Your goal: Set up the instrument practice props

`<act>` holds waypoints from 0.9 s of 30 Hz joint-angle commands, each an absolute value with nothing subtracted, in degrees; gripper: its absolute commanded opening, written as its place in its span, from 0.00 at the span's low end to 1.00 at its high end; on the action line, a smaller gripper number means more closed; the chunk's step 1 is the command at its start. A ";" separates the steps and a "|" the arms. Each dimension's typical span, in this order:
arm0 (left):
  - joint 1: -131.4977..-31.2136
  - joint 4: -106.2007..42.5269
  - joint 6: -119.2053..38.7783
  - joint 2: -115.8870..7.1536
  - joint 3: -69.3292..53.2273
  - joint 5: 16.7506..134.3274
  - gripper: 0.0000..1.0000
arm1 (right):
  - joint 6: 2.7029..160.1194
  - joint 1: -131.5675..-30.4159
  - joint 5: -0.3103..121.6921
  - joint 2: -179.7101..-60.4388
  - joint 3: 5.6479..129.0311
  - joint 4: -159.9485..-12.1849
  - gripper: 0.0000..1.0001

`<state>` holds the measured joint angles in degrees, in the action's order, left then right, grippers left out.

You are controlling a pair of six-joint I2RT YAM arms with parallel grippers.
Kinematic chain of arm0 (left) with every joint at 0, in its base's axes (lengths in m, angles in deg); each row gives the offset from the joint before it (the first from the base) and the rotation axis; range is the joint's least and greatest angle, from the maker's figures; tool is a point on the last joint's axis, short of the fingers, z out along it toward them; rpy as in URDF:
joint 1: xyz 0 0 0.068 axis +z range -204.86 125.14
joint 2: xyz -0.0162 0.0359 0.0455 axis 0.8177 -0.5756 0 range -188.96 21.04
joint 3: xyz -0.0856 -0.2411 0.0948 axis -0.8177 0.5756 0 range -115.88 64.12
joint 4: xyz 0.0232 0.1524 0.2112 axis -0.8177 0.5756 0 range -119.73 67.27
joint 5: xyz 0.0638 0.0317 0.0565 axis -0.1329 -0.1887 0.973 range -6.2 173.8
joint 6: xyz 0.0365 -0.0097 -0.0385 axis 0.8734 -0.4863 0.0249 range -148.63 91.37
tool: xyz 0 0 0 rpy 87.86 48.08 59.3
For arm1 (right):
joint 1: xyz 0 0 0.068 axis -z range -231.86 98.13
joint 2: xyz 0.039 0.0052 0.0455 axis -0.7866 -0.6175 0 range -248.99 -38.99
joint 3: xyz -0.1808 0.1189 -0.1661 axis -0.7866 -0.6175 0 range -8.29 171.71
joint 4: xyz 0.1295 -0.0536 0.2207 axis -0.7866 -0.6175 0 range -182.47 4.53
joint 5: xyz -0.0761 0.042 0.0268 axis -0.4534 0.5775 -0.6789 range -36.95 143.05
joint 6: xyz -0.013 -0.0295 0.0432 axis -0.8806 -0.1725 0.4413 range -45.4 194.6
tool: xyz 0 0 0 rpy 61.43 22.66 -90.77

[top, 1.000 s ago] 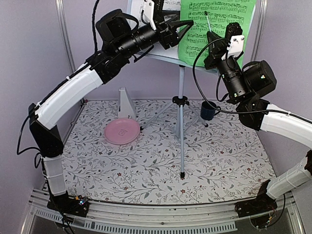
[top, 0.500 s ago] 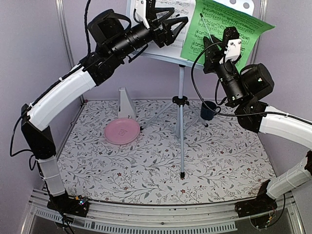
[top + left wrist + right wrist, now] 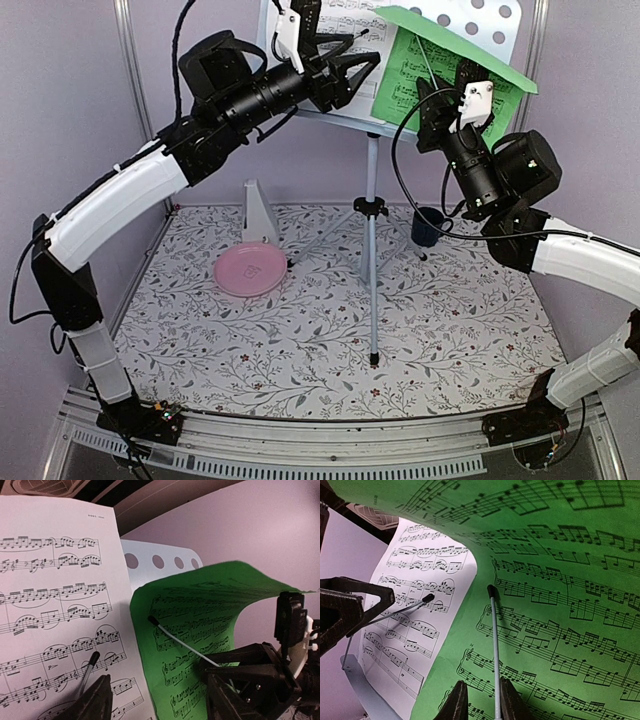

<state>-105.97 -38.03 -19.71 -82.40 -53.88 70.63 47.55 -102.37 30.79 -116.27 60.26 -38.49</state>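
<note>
At the far edge of the bench (image 3: 450, 340), both arms worked high on the music stand (image 3: 372, 260) while I drove them remotely. The white sheet (image 3: 350, 15) sat flat on the left half of the stand's perforated desk. The green sheet (image 3: 400, 90) sat on the right half, its foot on the ledge and its top hanging forward in a curl over the right gripper (image 3: 485, 700).

The right arm was much the nearer to the green sheet. Its fingers pointed up along the page's long axis and stood a little apart, with the stand's wire page holder (image 3: 493, 630) running upright between them. I saw a gap on one side of the wire, so I judged nothing clamped.

The left gripper (image 3: 368, 72) faced the white sheet from the left. Its fingers were spread wide and held nothing, and a second holder wire (image 3: 410, 606) lay across that page.

To my eye, the next move depended on pressing the green page's top back toward the desk. The wire in front of it, and the left arm close by, were the obstacles.

The white metronome (image 3: 258, 212) stood on the bench, left of the tripod and just behind a pink plate (image 3: 250, 270). A dark blue mug (image 3: 428, 225) sat to the right of the tripod.
</note>
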 commanded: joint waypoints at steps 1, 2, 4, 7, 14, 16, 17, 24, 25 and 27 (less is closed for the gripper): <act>-106.41 -36.99 -20.85 -80.52 -52.22 73.95 0.63 | 47.93 -102.59 30.34 -115.70 60.61 -39.69 0.24; -106.40 -36.42 -21.23 -80.55 -52.21 74.53 0.62 | 48.31 -102.60 30.81 -115.34 60.61 -39.90 0.24; -106.39 -35.36 -22.16 -80.64 -52.12 75.80 0.60 | 49.53 -102.62 32.35 -114.47 60.61 -40.30 0.25; -106.41 -33.60 -23.04 -80.97 -51.64 76.15 0.59 | 50.60 -102.61 33.56 -113.30 62.04 -41.97 0.27; -106.40 -34.50 -25.20 -80.69 -47.80 76.41 0.58 | 52.43 -102.63 35.48 -110.94 64.57 -44.57 0.33; -106.42 -34.40 -25.67 -80.93 -47.76 76.53 0.58 | 52.30 -102.61 35.32 -110.71 65.18 -44.69 0.34; -106.37 -34.46 -25.91 -81.04 -47.77 76.65 0.57 | 52.21 -102.60 35.30 -110.58 65.53 -44.82 0.35; -106.32 -33.90 -27.36 -83.10 -49.72 76.43 0.54 | 50.22 -102.54 33.17 -109.51 66.92 -44.62 0.36; -106.32 -33.68 -27.56 -83.54 -50.16 76.34 0.54 | 49.53 -102.55 32.91 -109.34 67.10 -44.59 0.36; -106.30 -33.43 -27.82 -84.00 -50.76 76.37 0.54 | 49.00 -102.35 32.83 -108.95 67.22 -44.45 0.38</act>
